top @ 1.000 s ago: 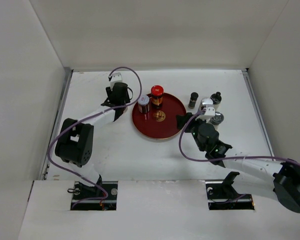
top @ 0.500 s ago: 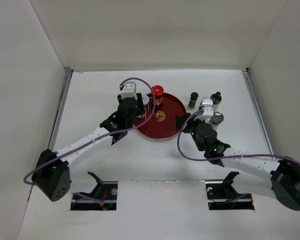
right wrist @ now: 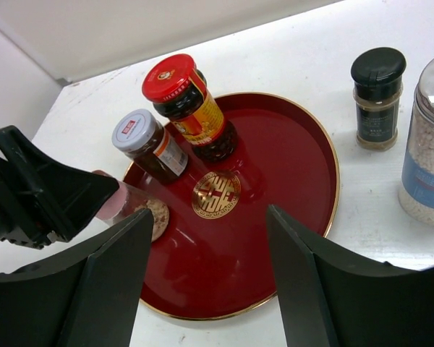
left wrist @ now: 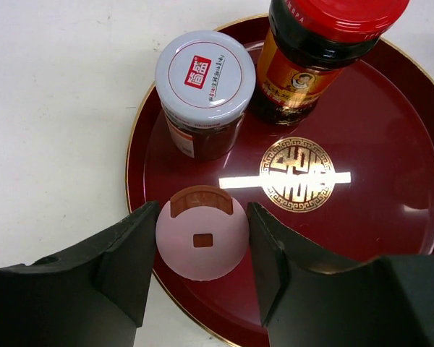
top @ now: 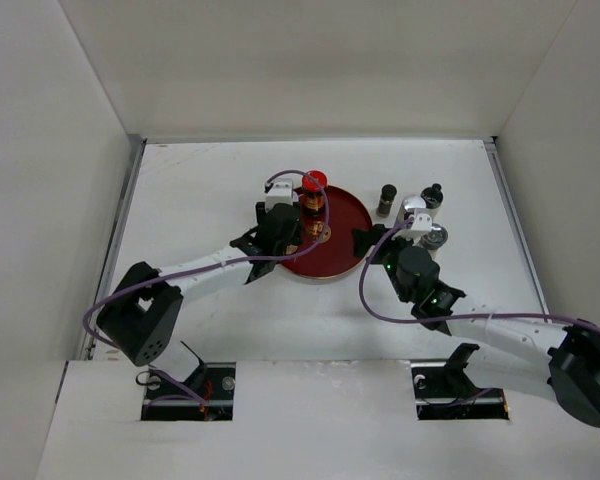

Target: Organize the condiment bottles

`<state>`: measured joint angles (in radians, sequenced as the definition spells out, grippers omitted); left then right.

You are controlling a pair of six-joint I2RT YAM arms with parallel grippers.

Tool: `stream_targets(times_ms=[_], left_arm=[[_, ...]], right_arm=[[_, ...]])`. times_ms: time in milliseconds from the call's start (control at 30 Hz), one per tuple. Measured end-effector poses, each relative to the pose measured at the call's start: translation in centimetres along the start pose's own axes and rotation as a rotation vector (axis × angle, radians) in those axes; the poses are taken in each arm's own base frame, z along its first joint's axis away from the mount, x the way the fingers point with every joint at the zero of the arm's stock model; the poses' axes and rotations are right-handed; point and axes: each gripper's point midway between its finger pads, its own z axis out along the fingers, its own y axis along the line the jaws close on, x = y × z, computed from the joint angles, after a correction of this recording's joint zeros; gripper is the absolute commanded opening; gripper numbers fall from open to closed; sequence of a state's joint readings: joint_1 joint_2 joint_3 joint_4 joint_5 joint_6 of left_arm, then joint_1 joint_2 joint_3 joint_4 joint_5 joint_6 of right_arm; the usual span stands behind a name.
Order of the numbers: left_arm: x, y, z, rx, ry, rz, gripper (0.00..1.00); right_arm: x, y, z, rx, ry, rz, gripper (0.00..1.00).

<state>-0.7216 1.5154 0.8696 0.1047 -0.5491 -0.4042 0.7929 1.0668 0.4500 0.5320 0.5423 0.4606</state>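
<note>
My left gripper [left wrist: 202,246] is shut on a pink-capped shaker [left wrist: 202,238], which stands on the near-left part of the round red tray [left wrist: 390,181]. A silver-capped jar [left wrist: 205,76] and a red-capped dark jar [left wrist: 311,43] stand on the tray just beyond it. In the top view the left gripper [top: 298,225] is over the tray's [top: 340,250] left side, near the red-capped jar [top: 314,183]. My right gripper [right wrist: 210,267] is open and empty at the tray's right edge. The right wrist view shows the pink shaker [right wrist: 126,202] with its base on the tray [right wrist: 304,181].
To the right of the tray, on the table, stand a black-capped shaker [right wrist: 377,94] and a clear jar of white grains [right wrist: 427,159]. The top view shows these among several small bottles [top: 432,197] beside my right wrist. White walls enclose the table.
My left arm has swung right from beside the tray's far left edge to over the tray, bringing the pink-capped shaker onto it. The right arm has barely moved.
</note>
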Motion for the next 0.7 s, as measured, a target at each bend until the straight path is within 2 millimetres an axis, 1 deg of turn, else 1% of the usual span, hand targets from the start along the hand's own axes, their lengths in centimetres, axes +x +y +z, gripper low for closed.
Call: stream_targets(times_ms=[33,67,100,133,233,300,367,400,433,500,567,600,633,700], left_arm=[[0.0,0.0,0.0,-0.002,-0.001,0.0,0.52],[0.0,0.0,0.1,-0.003,-0.004,0.001,0.57],[0.0,0.1,0.1,-0.006,-0.008,0.001,0.61],[-0.1,0.1,0.1,-0.008,-0.012,-0.001,0.65],[-0.4,0.1,0.1,-0.01,-0.023,-0.005,0.77],[-0.4,0.1,0.1,-0.012,-0.027,-0.007,0.84],[-0.6,0.1,0.0,-0.01,-0.032,-0.01,0.88],[-0.8,0.1,-0.1,-0.008,-0.037,-0.013,0.89],[-1.1,0.1,-0.3,-0.003,-0.049,-0.02,0.9],[-1.9,0.4,-1.2,0.01,-0.081,-0.042,0.9],[-3.2,1.1,-2.5,0.028,-0.139,-0.08,0.86],[-4.0,1.4,-3.1,0.037,-0.171,-0.102,0.82],[-4.9,2.0,-3.8,0.043,-0.211,-0.132,0.73],[-6.8,3.7,-5.0,0.041,-0.293,-0.197,0.55]], right_arm=[[0.0,0.0,0.0,0.0,0.0,0.0,0.76],[0.0,0.0,0.0,0.0,0.0,0.001,0.82],[0.0,0.0,0.0,0.0,0.0,0.003,0.85],[0.0,0.0,0.0,0.0,0.0,0.003,0.87],[0.0,0.0,0.0,0.0,0.0,0.003,0.88],[0.0,0.0,0.0,0.0,0.0,0.003,0.84],[0.1,0.0,0.0,0.0,0.001,0.001,0.79],[0.1,0.0,0.0,0.001,0.003,-0.001,0.73],[0.1,-0.1,0.0,0.001,0.005,-0.007,0.64],[0.1,-0.1,-0.1,-0.001,0.007,-0.015,0.46],[-0.3,0.0,-0.3,-0.006,0.001,-0.018,0.28],[-0.5,0.1,-0.3,-0.007,0.0,-0.019,0.22],[-0.7,0.2,-0.3,-0.008,0.0,-0.019,0.18],[-1.0,0.5,-0.2,-0.004,0.009,-0.021,0.15]])
